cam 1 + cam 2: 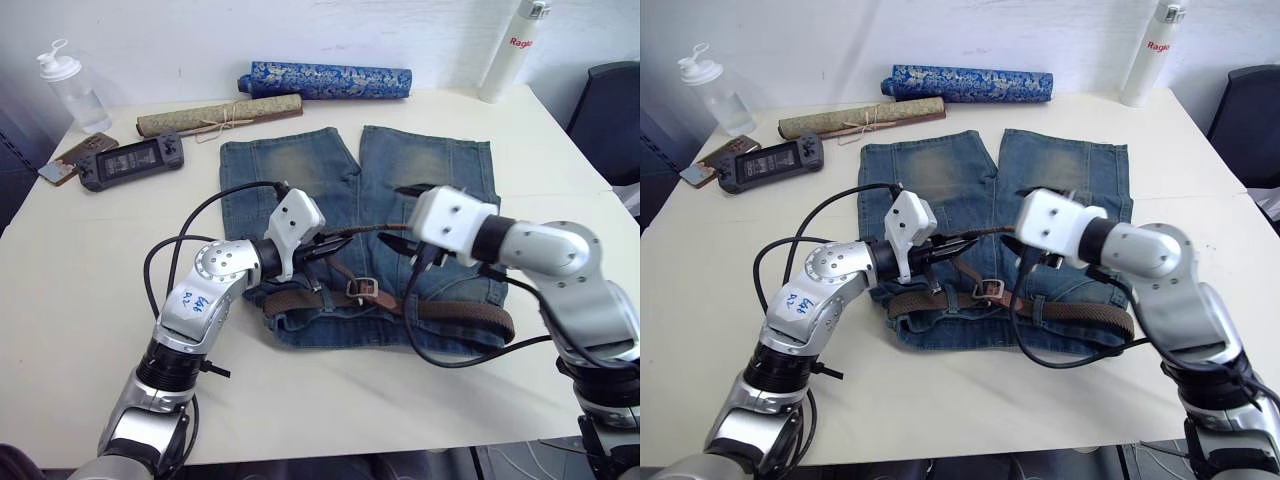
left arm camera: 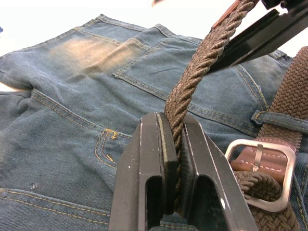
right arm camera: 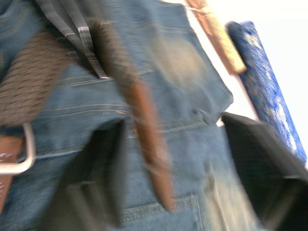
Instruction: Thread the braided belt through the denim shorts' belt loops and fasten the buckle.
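1. Left gripper (image 2: 174, 159) of mine is pinched tight on the braided belt (image 1: 455, 312), holding its loose end up over the denim shorts (image 1: 300, 165).
2. My right gripper (image 3: 168, 163) has its fingers (image 3: 103, 168) spread wide, and the belt's tan tip (image 3: 149, 139) hangs between them, not grabbed.
3. Most of the belt lies flat along the waist of the shorts, at the near edge, running side to side. It seems to sit under a belt loop (image 2: 284, 120). The loose end points from my left gripper toward my right one.
4. I think we are at the buckle step. The silver buckle (image 1: 364, 290) lies just below my grippers.
5. Next, I would close my right gripper on the tip.
6. Farther back, the legs of the shorts point away from me.
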